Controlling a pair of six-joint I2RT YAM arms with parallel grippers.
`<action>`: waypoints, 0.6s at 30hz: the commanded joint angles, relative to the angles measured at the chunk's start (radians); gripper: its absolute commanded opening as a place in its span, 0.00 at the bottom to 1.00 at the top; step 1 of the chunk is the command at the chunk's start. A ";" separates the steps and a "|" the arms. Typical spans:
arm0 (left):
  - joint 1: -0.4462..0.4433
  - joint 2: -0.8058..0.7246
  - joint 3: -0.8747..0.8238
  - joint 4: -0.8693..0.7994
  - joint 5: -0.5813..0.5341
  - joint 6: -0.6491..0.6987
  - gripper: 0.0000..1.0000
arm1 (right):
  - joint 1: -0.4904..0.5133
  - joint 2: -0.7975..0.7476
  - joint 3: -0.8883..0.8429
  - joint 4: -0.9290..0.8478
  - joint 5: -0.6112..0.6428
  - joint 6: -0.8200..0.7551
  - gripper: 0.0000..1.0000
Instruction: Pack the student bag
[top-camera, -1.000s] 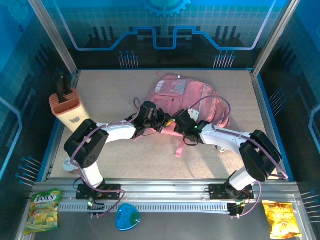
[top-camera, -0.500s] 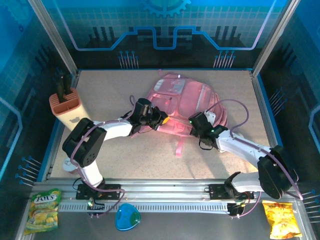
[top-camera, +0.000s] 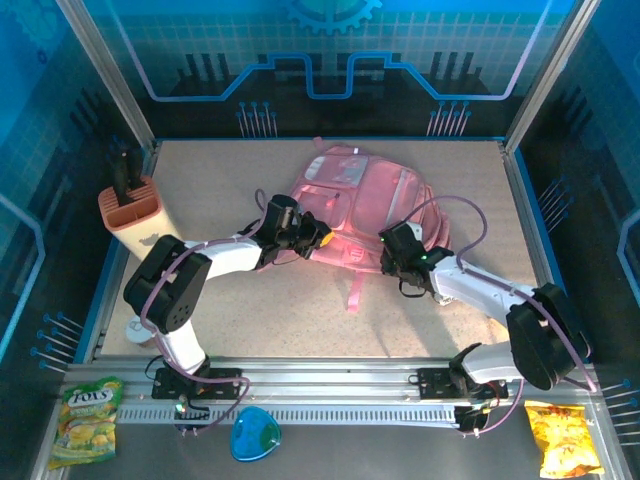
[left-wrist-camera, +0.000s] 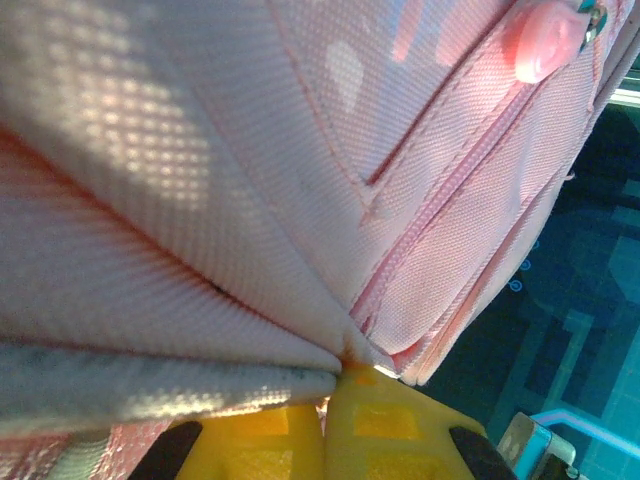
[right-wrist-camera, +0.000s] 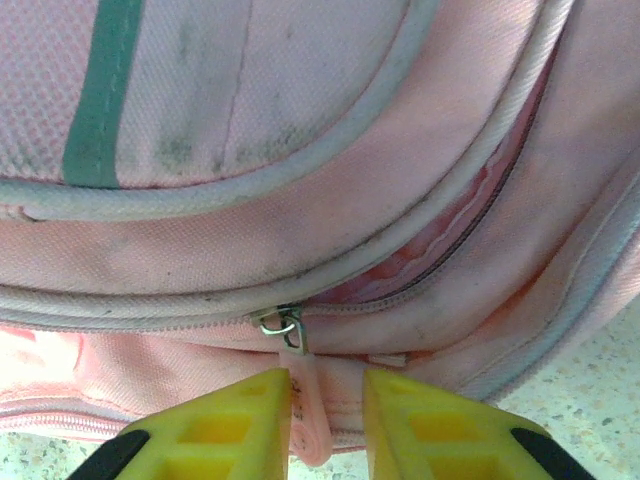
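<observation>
One student bag (top-camera: 368, 196) mid-frame, I noted left gripper (left-wrist-camera: 335, 378) clamped on its fabric, right gripper (right-wrist-camera: 326, 388) slightly parted around zipper pull (right-wrist-camera: 304, 400).

The left arm (top-camera: 215, 255) rises from its base, folds at the elbow and reaches low towards the middle of the table, its white forearm nearly level. The left gripper (left-wrist-camera: 335, 378) has its yellow fingers (left-wrist-camera: 270, 440) pressed together, with a fold of the student bag (left-wrist-camera: 300, 150) pinched at their tips. The right arm (top-camera: 480, 285) mirrors it from the other side, elbow out to the right, forearm stretched low towards the centre. The right gripper (right-wrist-camera: 327, 385) points at the fabric with its jaws narrowly parted. A zip pull (right-wrist-camera: 305, 400) hangs in the gap between them, close against one finger and clear of the other.
</observation>
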 joint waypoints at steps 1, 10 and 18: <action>0.031 -0.028 0.036 -0.006 -0.062 0.013 0.00 | -0.020 0.026 0.012 0.015 -0.057 -0.039 0.26; 0.042 -0.030 0.035 -0.009 -0.056 0.013 0.00 | -0.016 0.044 0.033 0.027 -0.099 -0.156 0.29; 0.051 -0.030 0.037 -0.016 -0.054 0.018 0.00 | -0.032 0.072 0.058 -0.016 -0.015 -0.133 0.11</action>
